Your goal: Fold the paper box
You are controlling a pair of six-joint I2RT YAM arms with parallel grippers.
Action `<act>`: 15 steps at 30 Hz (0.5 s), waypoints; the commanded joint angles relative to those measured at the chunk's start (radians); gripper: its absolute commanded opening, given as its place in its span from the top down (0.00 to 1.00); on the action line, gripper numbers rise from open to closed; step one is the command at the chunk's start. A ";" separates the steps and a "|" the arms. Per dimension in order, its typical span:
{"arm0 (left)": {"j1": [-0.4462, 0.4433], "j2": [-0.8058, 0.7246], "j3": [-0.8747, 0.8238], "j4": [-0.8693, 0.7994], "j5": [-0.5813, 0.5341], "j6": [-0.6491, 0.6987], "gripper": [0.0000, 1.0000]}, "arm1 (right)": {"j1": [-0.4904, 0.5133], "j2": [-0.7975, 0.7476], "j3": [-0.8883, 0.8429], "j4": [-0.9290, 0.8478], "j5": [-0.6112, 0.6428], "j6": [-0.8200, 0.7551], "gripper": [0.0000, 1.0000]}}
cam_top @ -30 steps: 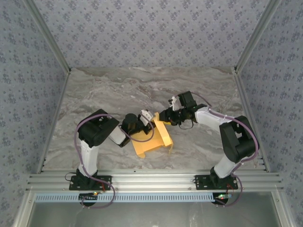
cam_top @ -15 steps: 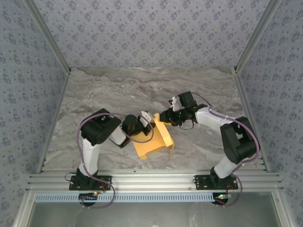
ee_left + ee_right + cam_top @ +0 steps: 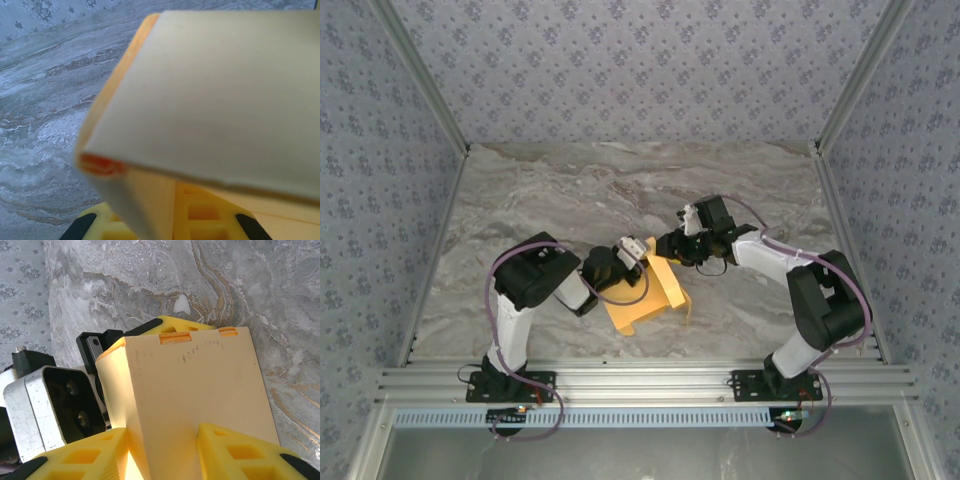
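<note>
The paper box [image 3: 645, 295] sits half-formed over the tabletop [image 3: 570, 190], held between the two arms. The left gripper [image 3: 634, 254] is pinched on a folded wall just ahead of it. The right gripper [image 3: 660, 250] is part open astride the top panel. It looks mid-fold to me. The next move probably calls for pressing that panel down squarely and tucking its tabs.

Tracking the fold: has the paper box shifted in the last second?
Yes. The paper box has edged slightly rightward, judged against the near rail in the top view.
</note>
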 commanded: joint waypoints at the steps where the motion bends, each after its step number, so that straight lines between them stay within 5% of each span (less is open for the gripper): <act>1: -0.021 0.005 0.001 -0.046 -0.039 -0.016 0.95 | 0.020 0.004 0.020 -0.136 -0.014 -0.038 0.53; 11: -0.001 -0.036 -0.054 -0.033 -0.146 -0.109 1.00 | -0.039 -0.256 -0.107 0.002 0.026 -0.318 0.41; 15: 0.040 -0.069 -0.068 -0.046 -0.106 -0.166 1.00 | -0.077 -0.424 -0.221 0.098 0.037 -0.421 0.38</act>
